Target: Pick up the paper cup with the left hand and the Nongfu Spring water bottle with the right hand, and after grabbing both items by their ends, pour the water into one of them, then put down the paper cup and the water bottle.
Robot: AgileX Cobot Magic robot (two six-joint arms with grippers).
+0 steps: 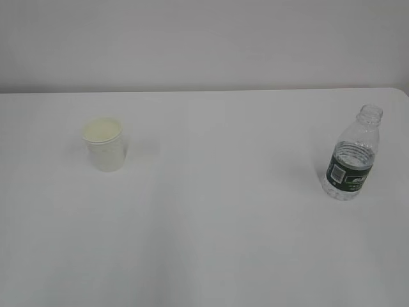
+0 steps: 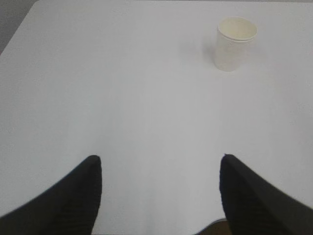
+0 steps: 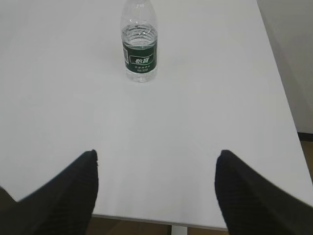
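White and smooth, the table (image 1: 211,243) fills nearly all of the exterior view, with a plain pale wall (image 1: 204,38) behind it. On the right side stands the Nongfu Spring water bottle (image 1: 353,155), upright, made of clear ribbed plastic with a narrow neck and no cap. Around its lower body goes a dark green label band with white print; in the right wrist view some white characters show on it, but the smaller ones are too small to read. The water (image 3: 140,35) inside is clear and reaches the shoulder of the bottle. Well apart, on the left side, stands the paper cup (image 1: 105,144), upright too (it is shorter than the bottle), white outside, with a rolled rim and a pale cream-yellow inside.

The left hand (image 2: 159,169) hovers over bare table with its two black fingers spread wide, holding nothing; the cup is far ahead of it, to the right. The right hand (image 3: 156,164) is also spread wide and empty, near the table edge, with the bottle ahead.
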